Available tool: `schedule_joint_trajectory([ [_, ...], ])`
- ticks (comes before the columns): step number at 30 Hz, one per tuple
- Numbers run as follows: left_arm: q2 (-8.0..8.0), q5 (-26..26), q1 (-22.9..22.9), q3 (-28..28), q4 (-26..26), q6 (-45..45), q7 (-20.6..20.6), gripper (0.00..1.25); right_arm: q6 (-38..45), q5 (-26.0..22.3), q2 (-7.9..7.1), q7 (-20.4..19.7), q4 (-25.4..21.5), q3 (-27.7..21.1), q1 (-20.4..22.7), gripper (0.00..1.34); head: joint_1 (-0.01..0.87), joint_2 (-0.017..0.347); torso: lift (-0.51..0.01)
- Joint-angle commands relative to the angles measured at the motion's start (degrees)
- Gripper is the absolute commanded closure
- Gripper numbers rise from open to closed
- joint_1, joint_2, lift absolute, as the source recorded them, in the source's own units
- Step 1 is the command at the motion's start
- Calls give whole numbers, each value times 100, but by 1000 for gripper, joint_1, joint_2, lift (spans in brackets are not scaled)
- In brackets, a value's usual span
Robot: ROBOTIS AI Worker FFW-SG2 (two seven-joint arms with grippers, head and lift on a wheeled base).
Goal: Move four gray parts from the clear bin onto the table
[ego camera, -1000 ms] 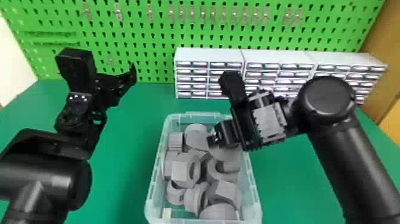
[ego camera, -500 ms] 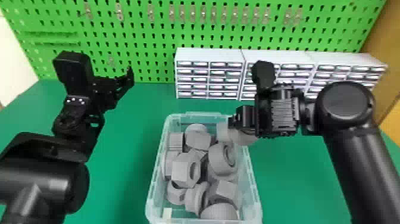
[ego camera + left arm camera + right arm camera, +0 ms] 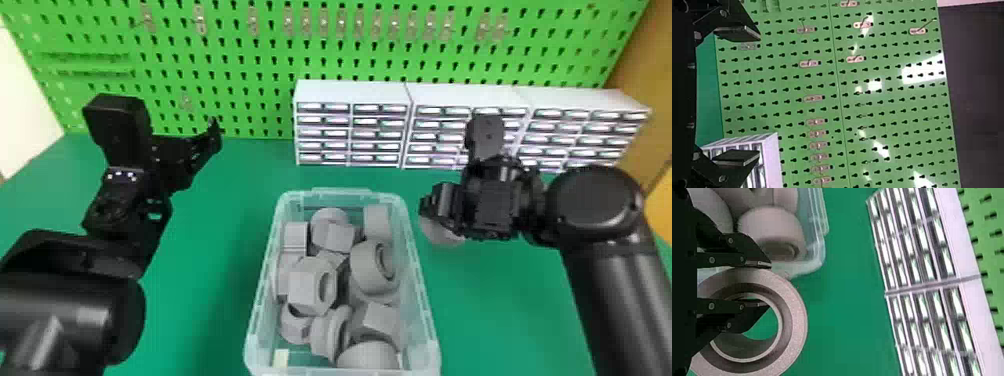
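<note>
One part [image 3: 442, 234] is gripped by its wall in the right tool [image 3: 431, 206], beside the bin [image 3: 429, 320]. Left tool [image 3: 207, 142]: wide open.

You have a green table [image 3: 215, 270] before you, the clear bin [image 3: 420, 345] sitting on its near middle. Beyond it, three white drawer cabinets [image 3: 465, 97] stand side by side, far side, middle to right.

No words, numbers or signs are legible before you, the drawer cabinets [image 3: 450, 95] at one o'clock included.
</note>
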Motion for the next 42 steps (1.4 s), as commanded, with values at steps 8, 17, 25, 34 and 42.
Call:
schedule_joint_trajectory([
  [8,7,35,35,14,0,22,-18,228,-484,1304,-4,141,-1,188,380,1070,678,34,-50],
  [17,15,44,35,-13,9,66,-27,228,-554,2429,-13,527,140,575,530,1070,678,34,-50],
  [25,15,70,53,-48,9,93,-44,229,-510,2429,-74,589,219,549,794,1070,678,34,-50],
  [34,15,79,61,-57,9,110,-53,231,-466,2429,-127,624,263,426,1057,1070,678,34,-50],
  [42,15,79,53,-83,9,128,-62,231,-475,2429,-144,791,351,408,1092,1070,678,34,-50],
])
